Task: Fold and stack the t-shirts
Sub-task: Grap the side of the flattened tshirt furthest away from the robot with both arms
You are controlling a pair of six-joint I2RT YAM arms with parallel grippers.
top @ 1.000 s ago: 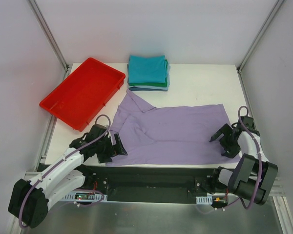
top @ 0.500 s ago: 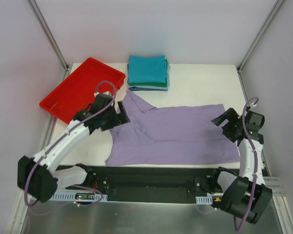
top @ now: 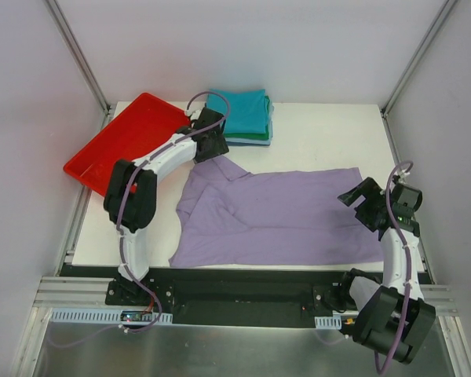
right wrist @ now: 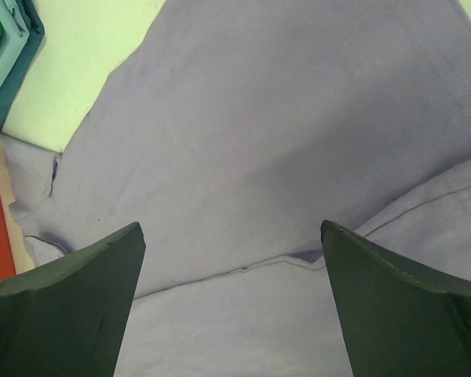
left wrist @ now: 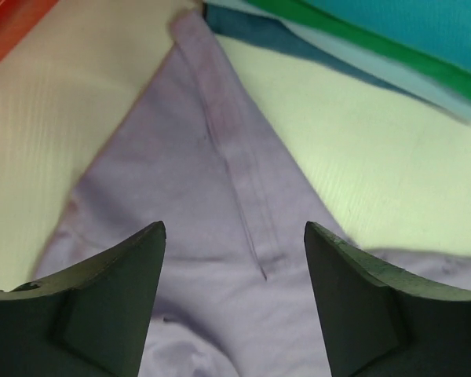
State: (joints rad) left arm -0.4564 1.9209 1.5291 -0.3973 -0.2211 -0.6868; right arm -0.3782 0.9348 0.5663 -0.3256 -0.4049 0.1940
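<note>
The lavender-purple t-shirt (top: 275, 216) lies spread and partly folded on the white table. A stack of folded teal, green, light-blue and navy t-shirts (top: 237, 116) sits at the back. My left gripper (top: 211, 146) is open and empty, hovering over the shirt's far-left sleeve just in front of the stack. In the left wrist view the open gripper (left wrist: 234, 225) frames the sleeve (left wrist: 212, 173), with the stack (left wrist: 392, 47) above. My right gripper (top: 353, 195) is open and empty over the shirt's right end. In the right wrist view the open gripper (right wrist: 231, 225) shows a fold edge of the shirt (right wrist: 282, 133).
A red plastic tray (top: 129, 145) lies at the back left, close to the left arm's forearm; a corner of the tray shows in the left wrist view (left wrist: 8, 20). Grey walls and metal posts close in the table on the left, right and back.
My left arm swung from the shirt's near-left corner away to the far sleeve by the stack. My right gripper moved from the near-right corner up over the shirt's right end.
</note>
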